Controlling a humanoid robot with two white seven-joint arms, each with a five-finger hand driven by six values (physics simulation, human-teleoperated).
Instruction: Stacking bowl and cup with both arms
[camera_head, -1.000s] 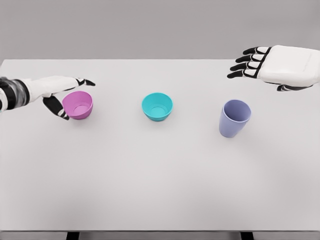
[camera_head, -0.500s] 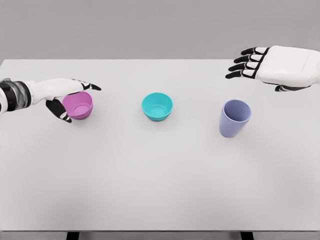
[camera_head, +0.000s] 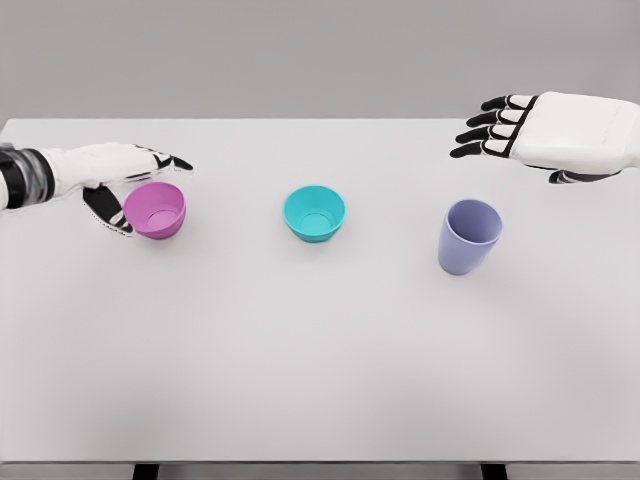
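Left arm (camera_head: 25, 176) was cut off by pic's left edge at forearm, w/ some blur there. Right hand (camera_head: 560, 132) ran off right edge at wrist; thumb mostly hidden under palm. Left hand (camera_head: 115, 175) covered part of pink bowl's (camera_head: 156, 209) far-left rim; whether fingers touched it couldn't be told. Table (camera_head: 320, 380) legs were cropped at bottom edge

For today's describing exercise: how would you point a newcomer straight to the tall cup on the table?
Start at the white table, where three vessels stand in a row. Go to the row's right end, below the raised right hand. The lavender cup stands there, taller and narrower than the teal bowl and the pink bowl.
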